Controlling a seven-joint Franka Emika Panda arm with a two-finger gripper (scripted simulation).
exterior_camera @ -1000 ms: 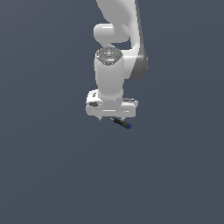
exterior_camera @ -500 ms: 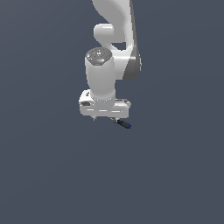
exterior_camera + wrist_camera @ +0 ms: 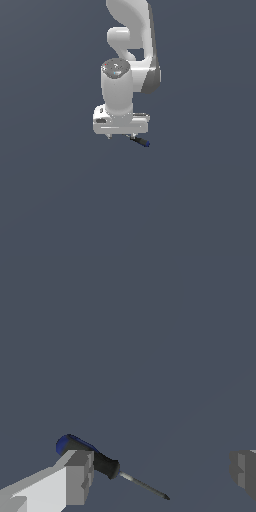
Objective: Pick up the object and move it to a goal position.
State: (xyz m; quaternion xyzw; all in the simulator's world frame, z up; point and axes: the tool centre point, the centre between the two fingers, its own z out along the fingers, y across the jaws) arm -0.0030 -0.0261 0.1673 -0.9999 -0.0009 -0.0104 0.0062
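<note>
One rod [image 3: 102,462] beside parted jaws

screwdriver [image 3: 100,461] | we see a black handle with a blue butt end and a thin grey shaft ending in a dark tip | tilted, lying just beside one of the fingers [image 3: 77,478] | in the exterior view [image 3: 140,142] it pokes out below the gripper toward that view's right

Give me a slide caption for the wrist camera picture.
Open gripper over a small screwdriver, its blue-tipped black handle beside one finger.
</note>
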